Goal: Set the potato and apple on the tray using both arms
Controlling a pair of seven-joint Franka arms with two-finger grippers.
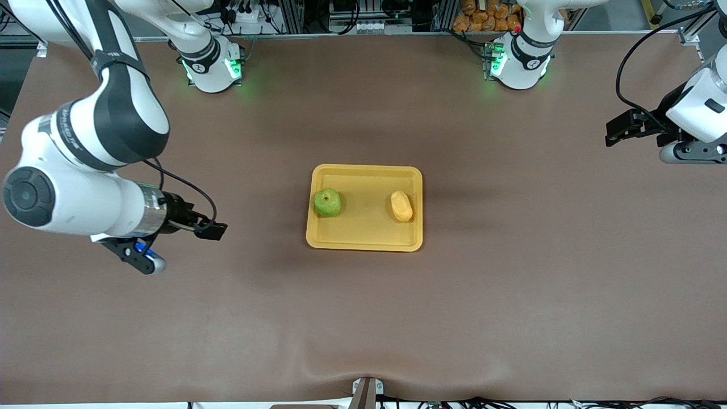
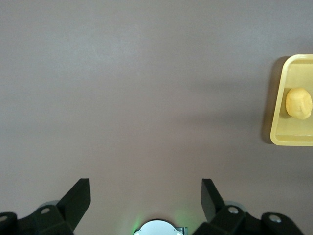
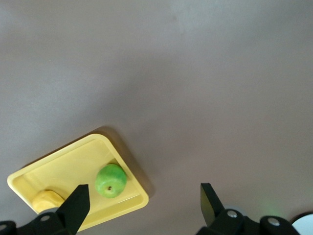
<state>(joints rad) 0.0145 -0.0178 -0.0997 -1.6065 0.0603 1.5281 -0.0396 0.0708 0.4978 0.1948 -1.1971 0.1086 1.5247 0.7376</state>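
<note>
- We see the tray (image 1: 365,170) mid-table, with the apple (image 1: 328,202) and the potato (image 1: 401,206) both lying in it, well apart.
- The apple sits at the right arm's end of the tray, the potato at the left arm's end.
- Our right gripper (image 3: 144,203) hangs over bare table toward the right arm's end, fingers spread wide, holding nothing.
- Our left gripper (image 2: 145,197) hangs over bare table toward the left arm's end, likewise spread and empty.
</note>
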